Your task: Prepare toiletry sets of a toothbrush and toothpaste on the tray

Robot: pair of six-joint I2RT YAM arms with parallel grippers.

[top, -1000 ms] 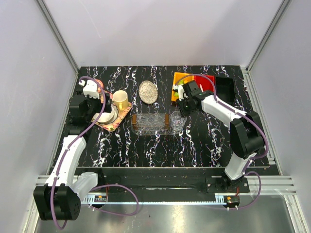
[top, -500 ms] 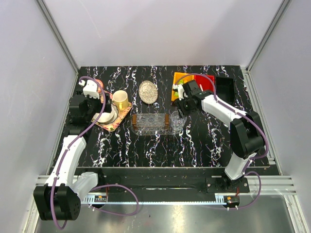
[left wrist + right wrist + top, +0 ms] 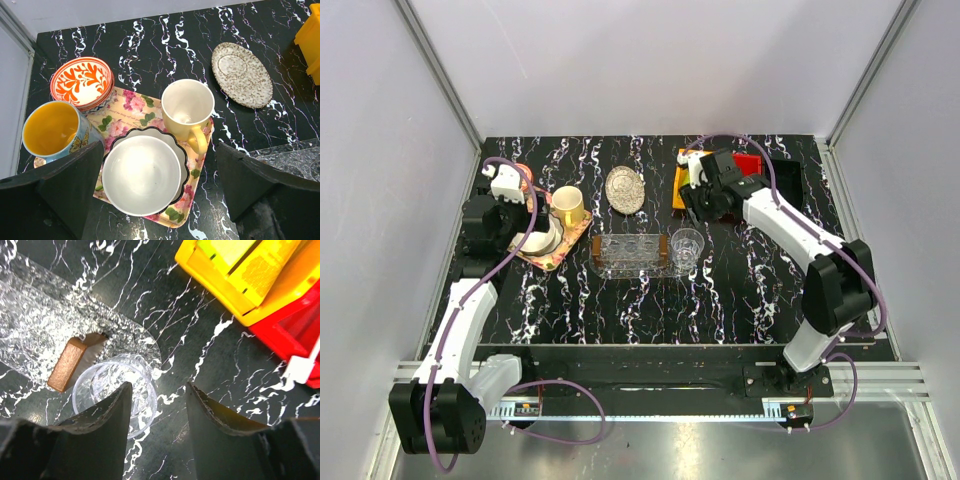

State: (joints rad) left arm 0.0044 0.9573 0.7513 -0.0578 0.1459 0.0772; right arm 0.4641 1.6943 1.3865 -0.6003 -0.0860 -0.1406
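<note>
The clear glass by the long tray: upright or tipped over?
Upright: the clear glass shows its round open mouth facing up in both the overhead and right wrist views.

We are looking at a robotics lab test cell: a left arm point(image 3: 460, 320) and right arm point(image 3: 788, 229) bolted to an aluminium rail point(image 3: 670, 408), plain grey panels point(image 3: 650, 70) enclosing a black marbled worktop point(image 3: 650, 300).

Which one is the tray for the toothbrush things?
Look at the middle of the black marbled table. The tray lies there, just left of a clear glass. Unlike the flowery tray of cups and the round speckled dish, it is see-through, long and bumpy.
</note>
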